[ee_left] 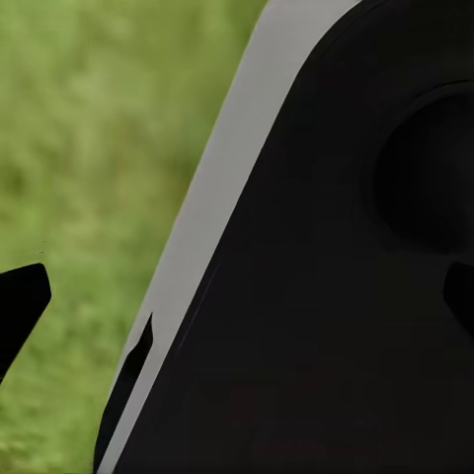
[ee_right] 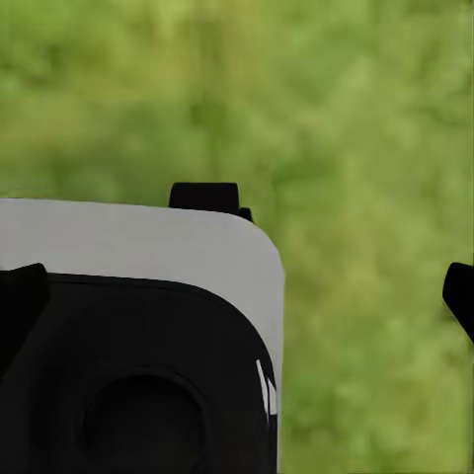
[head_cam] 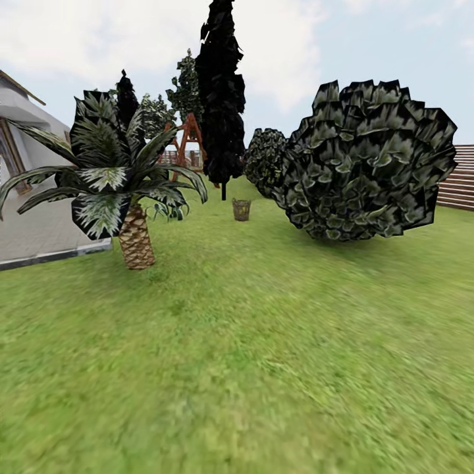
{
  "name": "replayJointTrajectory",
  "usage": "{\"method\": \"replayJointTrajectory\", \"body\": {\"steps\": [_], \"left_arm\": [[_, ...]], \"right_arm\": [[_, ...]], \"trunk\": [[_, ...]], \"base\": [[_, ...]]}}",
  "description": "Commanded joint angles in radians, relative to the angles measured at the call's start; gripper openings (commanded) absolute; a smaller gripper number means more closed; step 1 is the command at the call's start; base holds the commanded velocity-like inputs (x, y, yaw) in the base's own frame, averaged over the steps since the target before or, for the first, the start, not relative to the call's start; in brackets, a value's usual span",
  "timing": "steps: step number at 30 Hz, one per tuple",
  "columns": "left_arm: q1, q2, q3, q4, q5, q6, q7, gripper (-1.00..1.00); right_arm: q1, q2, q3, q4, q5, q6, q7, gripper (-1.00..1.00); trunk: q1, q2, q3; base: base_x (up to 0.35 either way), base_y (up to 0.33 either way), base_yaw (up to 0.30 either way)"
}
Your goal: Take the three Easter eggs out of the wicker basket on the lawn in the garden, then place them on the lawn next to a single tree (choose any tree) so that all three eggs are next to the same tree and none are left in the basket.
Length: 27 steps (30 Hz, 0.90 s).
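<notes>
Ahead, the lawn [head_cam: 263,368] stretches wide and bare, bounded by grey paving [head_cam: 39,237] along its left edge and a wooden fence [head_cam: 457,178] at its far right. The wicker basket [head_cam: 241,209], small, brown and bucket-shaped, stands far off between a palm [head_cam: 135,197] and a big round bush [head_cam: 368,161]. Dark fingertips [ee_left: 20,306] of both grippers sit wide apart over grass, holding nothing.

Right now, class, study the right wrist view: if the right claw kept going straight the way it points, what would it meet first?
Probably the robot's own body: that grey-and-black housing fills much of the space between the fingertips. Past its edge lies only lawn. Depth is unclear, so whether the claw would clear the housing cannot be told.
</notes>
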Motion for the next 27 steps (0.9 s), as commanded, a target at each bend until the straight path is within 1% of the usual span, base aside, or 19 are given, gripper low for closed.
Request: {"method": "replayJointTrajectory", "body": {"steps": [1, 8, 27], "left_arm": [[0.000, 0.000, 0.003, -0.002, 0.003, 0.001, 0.000, 1.00], [0.000, 0.000, 0.003, -0.002, 0.003, 0.001, 0.001, 1.00], [0.000, 0.000, 0.003, -0.002, 0.003, 0.001, 0.001, 1.00]], "right_arm": [[0.000, 0.000, 0.000, 0.001, 0.000, -0.003, 0.001, 1.00], [0.000, 0.000, 0.000, 0.001, 0.000, -0.003, 0.001, 1.00], [0.000, 0.000, 0.000, 0.000, 0.000, -0.003, 0.001, 1.00]], "trunk": [[0.001, 0.000, -0.001], [0.001, 0.000, -0.001], [0.001, 0.000, -0.001]], "base": [[0.325, 0.000, 0.028], [0.324, -0.058, 0.009], [0.315, -0.133, 0.000]]}}
